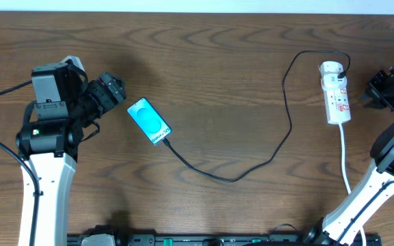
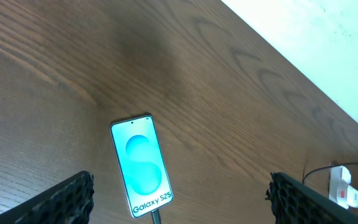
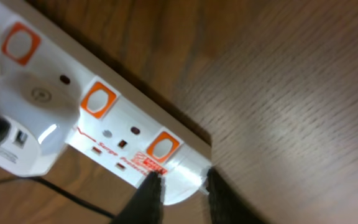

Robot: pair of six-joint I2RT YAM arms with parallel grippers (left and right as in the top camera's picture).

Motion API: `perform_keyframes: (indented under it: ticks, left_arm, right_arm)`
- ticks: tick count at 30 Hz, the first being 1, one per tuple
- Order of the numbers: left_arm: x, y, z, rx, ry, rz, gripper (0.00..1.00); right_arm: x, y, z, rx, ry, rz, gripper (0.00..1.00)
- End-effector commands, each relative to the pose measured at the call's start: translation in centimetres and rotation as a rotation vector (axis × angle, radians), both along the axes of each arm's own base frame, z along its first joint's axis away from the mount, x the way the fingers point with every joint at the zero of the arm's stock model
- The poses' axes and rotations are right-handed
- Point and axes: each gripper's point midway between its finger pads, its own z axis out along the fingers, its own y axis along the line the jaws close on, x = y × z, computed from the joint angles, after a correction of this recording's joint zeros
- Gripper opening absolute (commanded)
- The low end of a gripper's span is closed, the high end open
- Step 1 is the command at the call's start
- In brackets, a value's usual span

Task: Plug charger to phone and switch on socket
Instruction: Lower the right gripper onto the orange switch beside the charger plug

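The phone (image 1: 149, 121) lies flat left of centre, its turquoise screen lit; it also shows in the left wrist view (image 2: 140, 165). The charger cable (image 1: 238, 179) runs from the phone's lower end, where its tip (image 2: 155, 216) meets the edge, across the table to a white adapter (image 1: 330, 68) seated in the socket strip (image 1: 336, 96). My left gripper (image 1: 112, 92) is open and empty, just left of the phone. My right gripper (image 1: 387, 89) is right of the strip. In the right wrist view its fingers (image 3: 182, 186) are close together and hold nothing, with the strip's end (image 3: 135, 134) beyond them.
The strip's thick white cord (image 1: 344, 157) runs down toward the front edge by the right arm's base. The strip has orange-red switches (image 3: 98, 99). A pale wall or floor edge (image 2: 328, 50) borders the table's far side.
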Motion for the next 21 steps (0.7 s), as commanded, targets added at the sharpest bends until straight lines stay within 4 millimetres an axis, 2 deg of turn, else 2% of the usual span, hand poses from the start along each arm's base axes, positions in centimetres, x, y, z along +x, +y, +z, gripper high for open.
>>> perform_keyframes:
  ticks: [1, 4, 13, 21]
  left_arm:
    - [0.0, 0.4, -0.1, 0.024, 0.002, 0.0, 0.91]
    - [0.0, 0.4, -0.2, 0.024, 0.003, 0.0, 0.91]
    - [0.0, 0.4, -0.2, 0.024, 0.003, 0.0, 0.91]
    - [0.0, 0.4, -0.1, 0.024, 0.003, 0.0, 0.9]
  right_arm:
    - [0.9, 0.0, 1.0, -0.01, -0.038, -0.004, 0.07]
    - [1.6, 0.7, 1.1, 0.019, -0.07, 0.002, 0.01]
    - [3.7, 2.6, 1.7, 0.082, -0.168, 0.063, 0.01]
    - [4.4, 2.9, 1.8, 0.071, -0.187, 0.083, 0.01]
